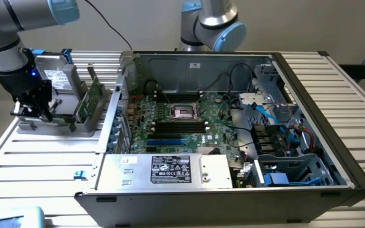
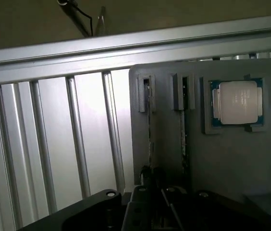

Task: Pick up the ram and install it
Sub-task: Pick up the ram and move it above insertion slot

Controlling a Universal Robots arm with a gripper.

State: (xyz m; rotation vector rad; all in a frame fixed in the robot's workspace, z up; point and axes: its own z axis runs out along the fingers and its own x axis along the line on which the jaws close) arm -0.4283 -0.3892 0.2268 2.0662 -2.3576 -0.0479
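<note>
In the wrist view the ram (image 2: pixel 150 120) stands on edge in a slot of the grey holder (image 2: pixel 222 159), seen as a thin dark-green strip. My gripper (image 2: pixel 155 186) is shut on the ram's middle, a dark finger on each side. One slot over stands a second stick (image 2: pixel 183 125). In the exterior view the gripper (image 1: pixel 33 113) reaches down into the left end of the holder (image 1: pixel 55 127), which sits to the left of the open computer case. Green sticks (image 1: pixel 92 97) stand upright in the holder. The motherboard's black memory slots (image 1: pixel 179 126) lie inside the case.
A processor chip (image 2: pixel 236 101) lies in a recess of the holder. A grey drive with a white label (image 1: pixel 59 78) stands behind the holder. The case wall (image 1: pixel 116 109) rises between holder and motherboard. A second arm (image 1: pixel 211 23) stands behind the case. The table is slatted aluminium (image 1: pixel 43 152).
</note>
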